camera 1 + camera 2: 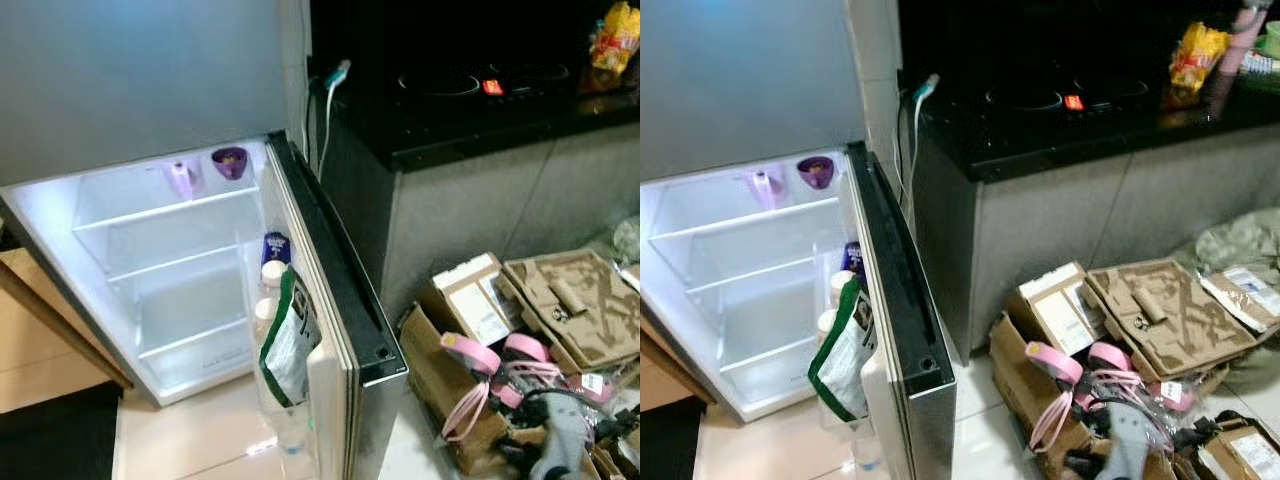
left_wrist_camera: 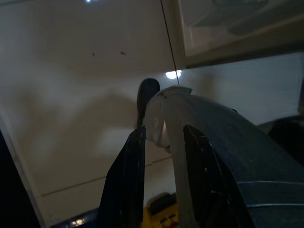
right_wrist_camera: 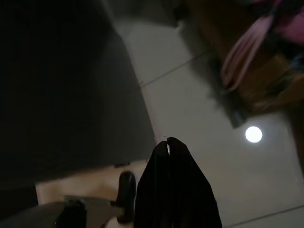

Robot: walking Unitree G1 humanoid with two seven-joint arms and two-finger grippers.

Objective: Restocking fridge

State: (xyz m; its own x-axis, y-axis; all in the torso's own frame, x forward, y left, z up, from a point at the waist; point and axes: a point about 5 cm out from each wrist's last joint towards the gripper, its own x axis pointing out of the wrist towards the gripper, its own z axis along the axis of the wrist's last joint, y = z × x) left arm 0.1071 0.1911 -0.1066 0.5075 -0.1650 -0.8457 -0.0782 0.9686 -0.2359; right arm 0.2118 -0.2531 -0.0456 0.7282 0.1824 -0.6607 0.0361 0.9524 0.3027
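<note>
Plainly, the left gripper (image 2: 161,137) is holding its two black fingers apart above a pale, translucent rounded object (image 2: 166,114) whose kind is hard to make out in the dim left wrist view, with beige floor tiles lying beyond it; the right gripper (image 3: 168,147) is hanging over pale floor tiles (image 3: 199,104) with its fingertips pressed together and nothing between them; the dark fridge door face is taking up one side of that view and pink straps are showing blurred at a corner. From the head camera, the small silver fridge (image 1: 130,80) is standing with its door (image 1: 340,300) swung wide; a purple cup (image 1: 229,161) and a pale lilac container (image 1: 181,178) are sitting on the top glass shelf, while the lower shelves are glowing white; in the door rack a green-and-white pouch (image 1: 290,345) is leaning in front of bottles, a blue-capped one (image 1: 275,250) showing above it; the lowest bottle is being cut off by the frame edge. Beside the fridge a black counter (image 1: 1060,120) is carrying a yellow snack bag (image 1: 1195,55); torn brown cardboard boxes (image 1: 1140,315) and pink straps (image 1: 1070,375) are cluttering the floor on the right.
</note>
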